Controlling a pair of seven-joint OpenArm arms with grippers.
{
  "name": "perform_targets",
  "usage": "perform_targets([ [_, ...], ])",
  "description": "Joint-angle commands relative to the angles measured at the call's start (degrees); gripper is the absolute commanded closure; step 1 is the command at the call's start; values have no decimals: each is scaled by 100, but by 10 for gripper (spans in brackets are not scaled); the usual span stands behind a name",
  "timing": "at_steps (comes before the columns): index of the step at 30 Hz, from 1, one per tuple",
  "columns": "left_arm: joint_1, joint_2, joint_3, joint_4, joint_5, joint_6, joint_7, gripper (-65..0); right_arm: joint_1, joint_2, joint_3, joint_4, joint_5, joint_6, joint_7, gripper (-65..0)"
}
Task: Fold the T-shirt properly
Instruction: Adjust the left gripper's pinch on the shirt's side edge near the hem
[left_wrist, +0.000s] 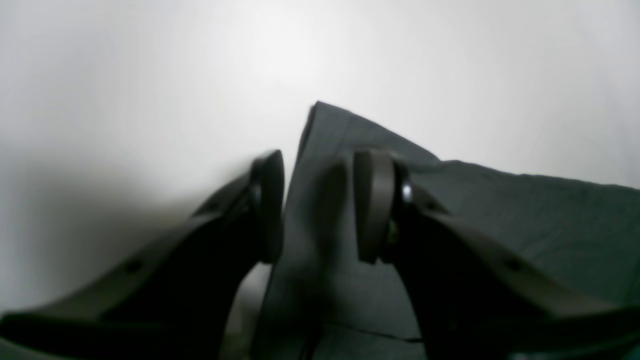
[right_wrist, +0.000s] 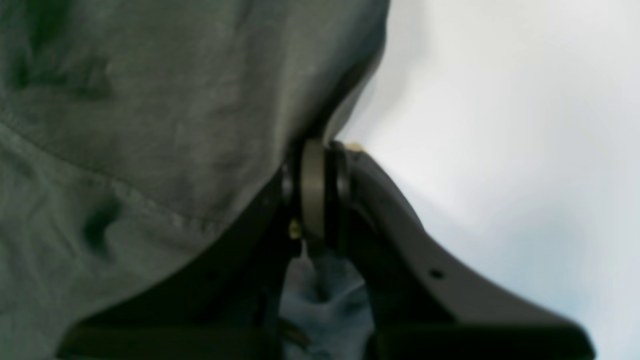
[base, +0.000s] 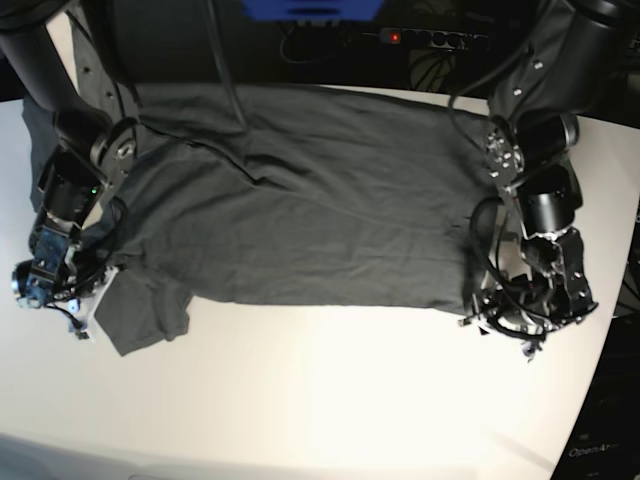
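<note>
A: Where does the T-shirt (base: 300, 210) lie?

B: It lies spread flat over the far half of the white counter (base: 330, 400), dark grey and wrinkled. In the base view one sleeve (base: 145, 310) sticks out toward the near edge on the left side of that view, and the straight hem runs along the right side.

A: And the left pincer (left_wrist: 317, 205)?

B: It is at the hem corner, on the right of the base view (base: 525, 315). In the left wrist view its two pads stand partly apart, and a strip of the cloth runs up between them. One pad is over the bare counter, the other is over the cloth. I cannot tell if the pads press the cloth or only stand around it.

A: The right pincer (right_wrist: 315, 195)?

B: It is at the sleeve side, on the left of the base view (base: 45, 280). In the right wrist view its pads are pressed together with almost no gap, right at the edge of the cloth. A bit of fabric shows below the pads, so it appears to pinch the T-shirt edge.
</note>
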Motion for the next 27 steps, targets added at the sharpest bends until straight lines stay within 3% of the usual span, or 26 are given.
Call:
perform_targets([
  [1, -212, -48, 10, 118, -54, -18, -38, -225, 136, 53, -7, 78, 7, -1, 3, -9],
  [6, -212, -48, 36, 56, -45, -10, -196, -225, 74, 45, -7, 78, 25, -1, 3, -9],
  [14, -185, -48, 731, 47, -45, -1, -231, -225, 74, 45, 2, 78, 25, -1, 11, -9],
  [27, -176, -162, 731, 47, 315, -10, -187, -225, 65, 36, 29, 78, 34, -1, 11, -9],
])
